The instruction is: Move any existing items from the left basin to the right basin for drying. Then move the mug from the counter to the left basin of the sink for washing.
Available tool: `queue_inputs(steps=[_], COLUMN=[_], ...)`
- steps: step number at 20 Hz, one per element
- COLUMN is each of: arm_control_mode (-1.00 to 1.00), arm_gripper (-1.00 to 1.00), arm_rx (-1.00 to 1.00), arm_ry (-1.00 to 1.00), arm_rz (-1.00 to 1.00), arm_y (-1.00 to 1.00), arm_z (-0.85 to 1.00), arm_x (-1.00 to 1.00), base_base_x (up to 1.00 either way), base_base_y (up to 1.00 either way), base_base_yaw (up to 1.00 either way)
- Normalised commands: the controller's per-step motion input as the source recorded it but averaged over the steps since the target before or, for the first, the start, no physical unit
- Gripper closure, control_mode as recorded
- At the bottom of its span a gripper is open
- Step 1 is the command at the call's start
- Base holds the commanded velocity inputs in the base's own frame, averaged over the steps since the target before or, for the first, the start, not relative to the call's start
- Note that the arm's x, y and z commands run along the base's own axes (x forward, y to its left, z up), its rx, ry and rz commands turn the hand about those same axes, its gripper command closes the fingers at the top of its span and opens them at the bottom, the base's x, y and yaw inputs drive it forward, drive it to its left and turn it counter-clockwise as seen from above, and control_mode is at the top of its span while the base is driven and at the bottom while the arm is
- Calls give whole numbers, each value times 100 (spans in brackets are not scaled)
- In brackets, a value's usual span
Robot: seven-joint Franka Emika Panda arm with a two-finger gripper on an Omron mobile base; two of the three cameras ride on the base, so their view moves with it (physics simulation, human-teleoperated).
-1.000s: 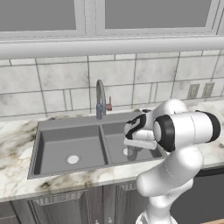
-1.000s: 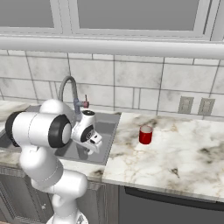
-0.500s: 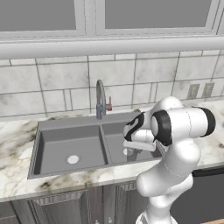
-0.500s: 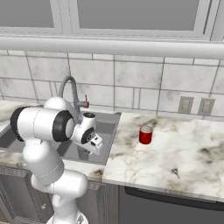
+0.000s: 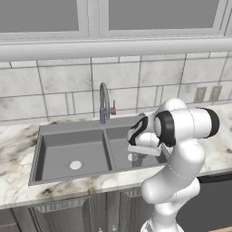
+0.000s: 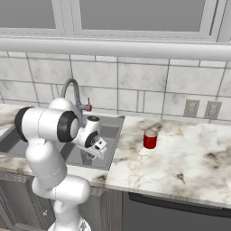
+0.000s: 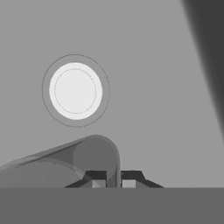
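The claw (image 7: 113, 183) hangs low inside the narrower dark-grey right basin (image 5: 118, 154), its two dark finger tips (image 7: 97, 180) pinched close on the thin wall of the small plain dark-grey cylindrical cup (image 7: 87, 159), which lies tilted towards one side of the hand view. Just beyond the cup, past the claw's tips, sits the round pale drain (image 7: 75, 91) on the flat grey floor of that basin.

Outward from the claw, across the central divider, lies the wider dark-grey left basin (image 5: 61, 156) with its own pale drain (image 5: 75, 165) (nothing stands on its floor). Behind the divider, beyond the claw, rises the thin arched grey faucet (image 5: 104, 102) with a red handle (image 5: 113, 110).

On the far side of the claw from the wide basin, well apart from it, the small bright red cylindrical mug (image 6: 150, 139) stands upright on the white-and-beige marble-veined stone desk (image 6: 180, 167), near the tiled back wall (image 6: 144, 85).
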Motion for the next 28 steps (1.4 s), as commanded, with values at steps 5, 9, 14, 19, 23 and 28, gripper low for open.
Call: queue_inputs(steps=[5, 9, 14, 19, 23, 28], arm_control_mode=[-100, -100, -100, -100, -100, -100], arm_gripper=[-100, -100, -100, -100, -100, -100], arm_rx=[0, 0, 0, 0, 0, 0], arm_ry=[0, 0, 0, -1, -4, -3], arm_rz=[0, 0, 0, 0, 0, 0], arm_y=[0, 0, 0, 0, 0, 0], arm_z=[-7, 0, 12, 25, 39, 42], arm_x=[0, -1, 0, -1, -1, -1], base_base_x=[0, 0, 0, 0, 0, 0], base_base_y=[0, 0, 0, 0, 0, 0], base_base_yaw=[0, 0, 0, 0, 0, 0])
